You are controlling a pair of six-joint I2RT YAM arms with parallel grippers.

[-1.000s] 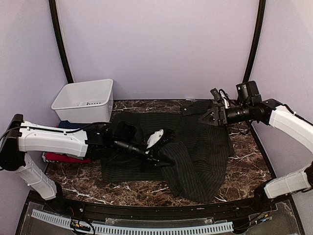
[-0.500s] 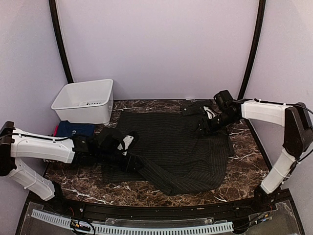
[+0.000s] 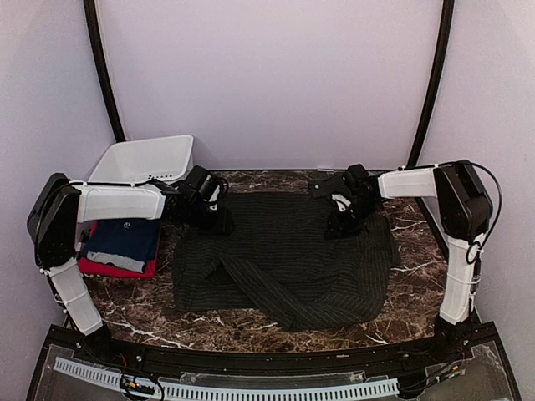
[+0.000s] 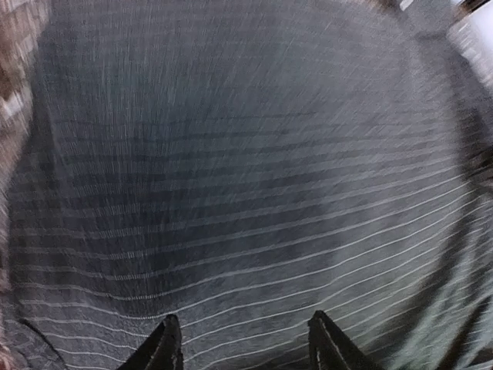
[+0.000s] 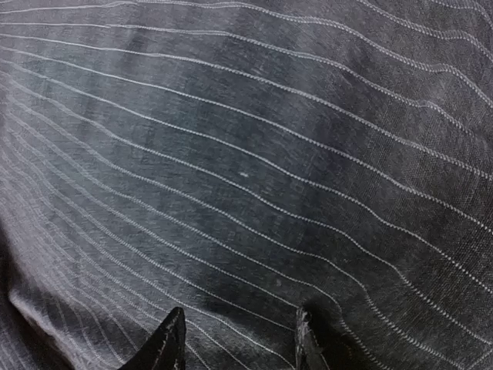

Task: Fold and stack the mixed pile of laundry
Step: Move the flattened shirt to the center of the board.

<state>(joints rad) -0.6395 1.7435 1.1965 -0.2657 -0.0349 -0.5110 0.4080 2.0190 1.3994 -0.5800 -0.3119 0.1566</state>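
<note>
At the left, a folded navy blue T-shirt (image 3: 121, 242) lies on a red T-shirt (image 3: 113, 269). The left gripper (image 4: 245, 344) and right gripper (image 5: 239, 339), both with fingers apart, sit over the far corners of the dark charcoal pinstriped button shirt (image 3: 292, 251), which is spread mid-table. A shallow pinch could catch only one layer, skewing the fold. The navy shirt's small white print is unreadable.

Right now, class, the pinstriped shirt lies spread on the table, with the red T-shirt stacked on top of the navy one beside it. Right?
No: the stack is reversed. The top external view shows the navy T-shirt on top of the red T-shirt. The pinstriped shirt does lie spread on the table beside them.
</note>
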